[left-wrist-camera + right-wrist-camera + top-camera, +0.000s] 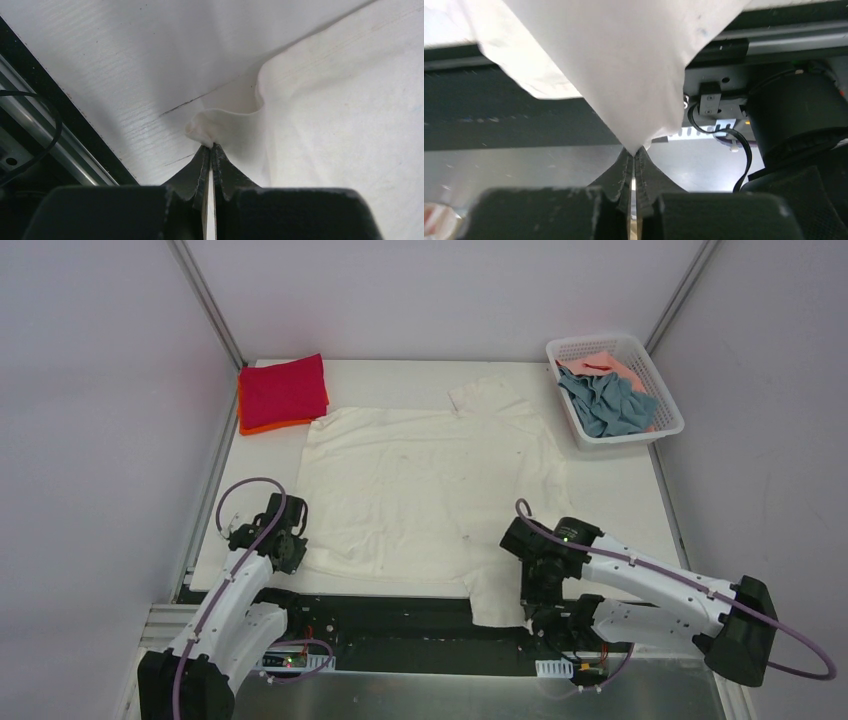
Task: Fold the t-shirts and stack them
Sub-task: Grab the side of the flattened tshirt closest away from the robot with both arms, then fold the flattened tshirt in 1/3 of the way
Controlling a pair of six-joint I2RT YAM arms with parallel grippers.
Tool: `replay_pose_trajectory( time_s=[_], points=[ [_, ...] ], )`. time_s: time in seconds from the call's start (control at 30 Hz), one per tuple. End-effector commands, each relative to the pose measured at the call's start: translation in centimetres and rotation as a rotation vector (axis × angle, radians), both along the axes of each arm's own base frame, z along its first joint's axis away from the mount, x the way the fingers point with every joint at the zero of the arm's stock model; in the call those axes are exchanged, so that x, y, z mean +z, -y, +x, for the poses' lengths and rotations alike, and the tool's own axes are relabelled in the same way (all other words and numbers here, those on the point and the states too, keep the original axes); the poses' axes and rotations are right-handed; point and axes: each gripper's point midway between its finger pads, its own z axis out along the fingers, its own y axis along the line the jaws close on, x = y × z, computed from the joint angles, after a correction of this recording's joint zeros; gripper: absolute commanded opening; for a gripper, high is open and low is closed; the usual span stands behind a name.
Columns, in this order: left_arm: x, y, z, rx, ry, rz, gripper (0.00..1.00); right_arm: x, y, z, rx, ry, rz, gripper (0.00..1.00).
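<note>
While the cream-white t-shirt point(430, 480) is lying spread flat on the worktop point(620, 490), to the near left of the white mesh basket point(635, 437), both arms are gripping it along its near edge. The left end effector point(210, 146) is pressing its fingers together on a small bunched corner of the cloth, at the near corner farthest from the basket. The cloth is rising into a short peak at the tips. The right end effector point(634, 149) is likewise pinching the shirt, holding a point of the part that is hanging over the worktop's near edge, on the basket's side of the garment.

A crimson red t-shirt point(283, 390) is resting folded on an orange t-shirt point(270, 426), across the cream-white t-shirt from the basket. A grey-blue t-shirt point(605, 405) and a salmon pink t-shirt point(610, 368) are lying crumpled inside the basket.

The cream-white t-shirt is appearing light, soft and limp. It is likely to sag between the two grip points and drag across the worktop rather than keep its shape. Holding it at the two near corners is looking appropriate, provided both are travelling evenly. Each pinch is taking in little cloth, so a quick pull is risking a slip.
</note>
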Motion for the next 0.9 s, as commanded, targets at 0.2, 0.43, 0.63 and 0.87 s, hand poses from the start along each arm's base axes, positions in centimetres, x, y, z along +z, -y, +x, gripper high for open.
replay_pose_trajectory(
  time_s=[0.2, 0.43, 0.63, 0.87],
  points=[
    [2.4, 1.5, 3.6, -0.089, 0.043, -0.040, 0.00, 4.1, -0.6, 9.8, -0.135, 0.357, 0.090, 0.00],
    [3.8, 1.5, 5.6, -0.097, 0.053, -0.021, 0.00, 6.5, -0.8, 15.6, -0.220, 0.513, 0.127, 0.00],
    [4.9, 1.0, 7.2, -0.085, 0.059, 0.018, 0.00, 7.8, -0.7, 19.8, -0.315, 0.619, 0.148, 0.00],
    [5.5, 0.4, 8.8, -0.070, 0.051, 0.060, 0.00, 9.3, 0.3, 23.2, -0.359, 0.709, 0.121, 0.00]
  ],
)
